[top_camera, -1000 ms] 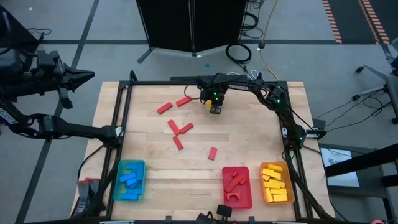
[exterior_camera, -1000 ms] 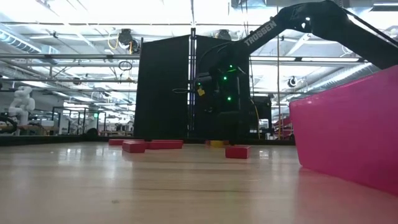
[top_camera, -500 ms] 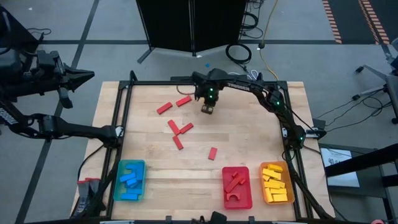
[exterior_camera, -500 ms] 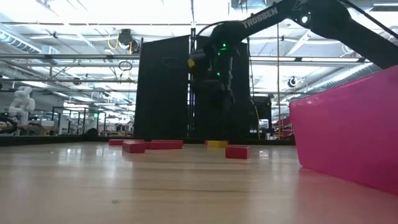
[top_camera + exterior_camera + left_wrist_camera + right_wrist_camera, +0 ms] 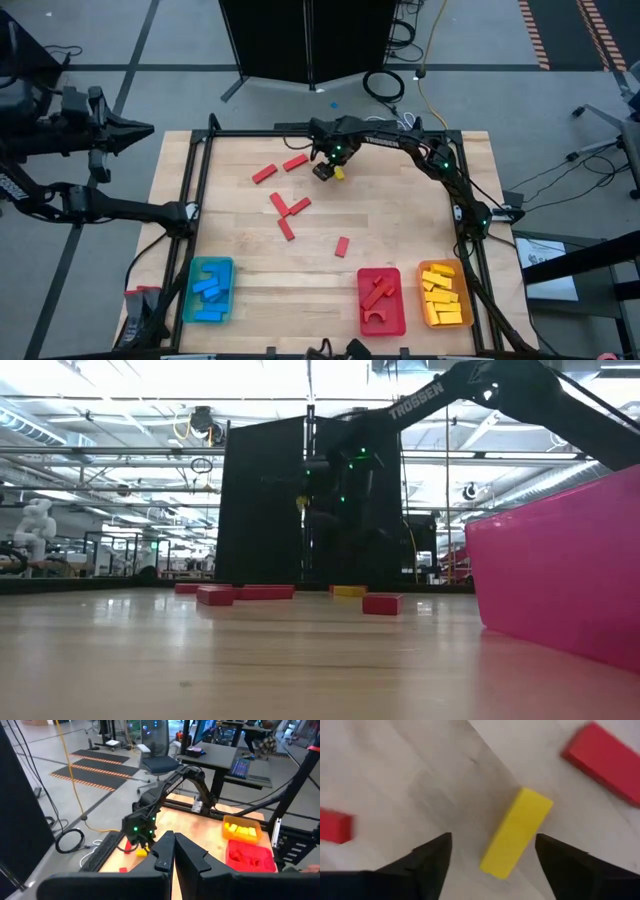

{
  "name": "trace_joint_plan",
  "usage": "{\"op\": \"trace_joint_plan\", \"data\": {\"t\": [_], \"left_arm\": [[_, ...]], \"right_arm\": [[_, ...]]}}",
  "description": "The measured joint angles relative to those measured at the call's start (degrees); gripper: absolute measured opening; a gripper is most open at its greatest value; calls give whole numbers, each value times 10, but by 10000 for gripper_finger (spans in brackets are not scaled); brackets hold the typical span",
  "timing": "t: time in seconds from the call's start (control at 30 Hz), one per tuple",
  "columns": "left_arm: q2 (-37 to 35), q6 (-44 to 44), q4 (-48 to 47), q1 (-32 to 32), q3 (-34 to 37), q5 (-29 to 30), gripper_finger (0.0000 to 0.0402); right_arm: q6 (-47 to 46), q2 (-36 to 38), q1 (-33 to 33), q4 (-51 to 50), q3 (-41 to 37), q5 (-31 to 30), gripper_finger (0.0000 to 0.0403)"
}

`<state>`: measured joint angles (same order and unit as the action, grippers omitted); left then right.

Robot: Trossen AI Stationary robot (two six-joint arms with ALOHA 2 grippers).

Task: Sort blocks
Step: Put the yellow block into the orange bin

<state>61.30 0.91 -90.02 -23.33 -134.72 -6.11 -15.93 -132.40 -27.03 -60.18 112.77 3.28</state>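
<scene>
Two arms show, and only the right one is over the desk (image 5: 400, 230). The right pincer (image 5: 326, 171) hangs above the far middle of the desk with its jaws spread wide and nothing between them. A yellow block (image 5: 516, 831) lies flat on the wood just below the pincer, in line with the gap between the two dark fingers (image 5: 432, 857) and touching neither; from above it peeks out (image 5: 339, 172) right beside the pincer's tip. Two red blocks (image 5: 278, 167) lie just to the pincer's side toward the left arm, and a loose cluster of red blocks (image 5: 288, 215) sits a little nearer the front edge, with one more red block (image 5: 342, 246) apart from them.

Well away from the pincer, along the front edge, stand three trays: a blue tray (image 5: 211, 290) with blue blocks, a red tray (image 5: 381, 301) with red pieces, among them an arch, and an orange tray (image 5: 444, 294) with yellow blocks.

The left pincer (image 5: 171, 851) waits off the desk, beyond its left edge, with its fingers pressed together and nothing held.
</scene>
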Motion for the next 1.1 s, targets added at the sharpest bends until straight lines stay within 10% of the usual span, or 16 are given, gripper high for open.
{"op": "trace_joint_plan", "data": {"t": [0.33,0.57,0.87,1.1], "left_arm": [[0,-3,0,0,0,1,16],[0,-3,0,0,0,7,16],[0,1,0,0,0,38,16],[0,1,0,0,0,38,16]], "right_arm": [[-27,1,-5,31,-72,-43,305],[-17,6,1,40,-104,-9,78],[61,23,30,-69,-43,-21,84],[34,189,75,-164,-47,-89,84]]}}
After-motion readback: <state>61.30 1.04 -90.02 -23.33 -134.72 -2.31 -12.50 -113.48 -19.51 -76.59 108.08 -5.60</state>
